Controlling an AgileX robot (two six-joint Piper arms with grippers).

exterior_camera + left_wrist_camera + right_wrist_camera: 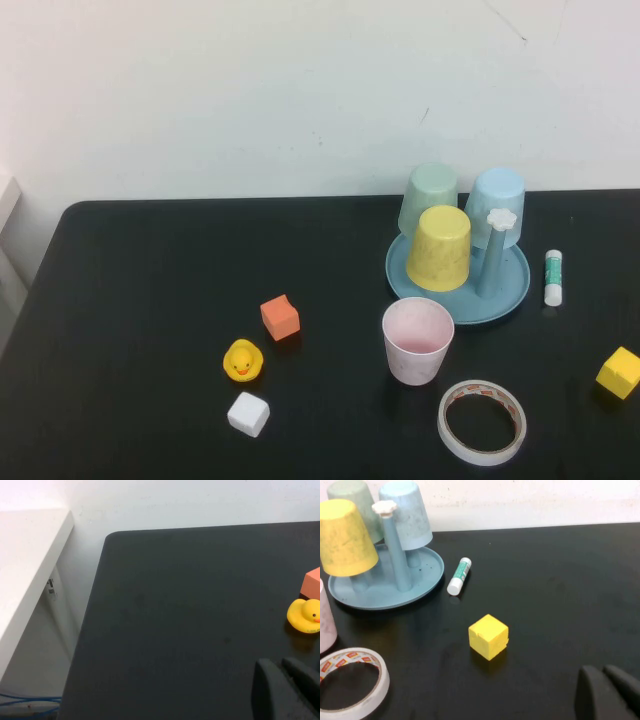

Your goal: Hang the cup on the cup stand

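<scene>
The pale pink cup stands upright, mouth up, on the black table just in front of the cup stand; its edge also shows in the right wrist view as the cup. The teal stand carries a yellow cup, a green cup and a light blue cup upside down on pegs, and one free peg with a white flower cap. Neither arm shows in the high view. My left gripper is shut, high over the table's left part. My right gripper is shut near the right side.
An orange cube, a yellow rubber duck and a white cube lie left of the pink cup. A tape roll lies in front of it, a glue stick right of the stand, a yellow cube at far right.
</scene>
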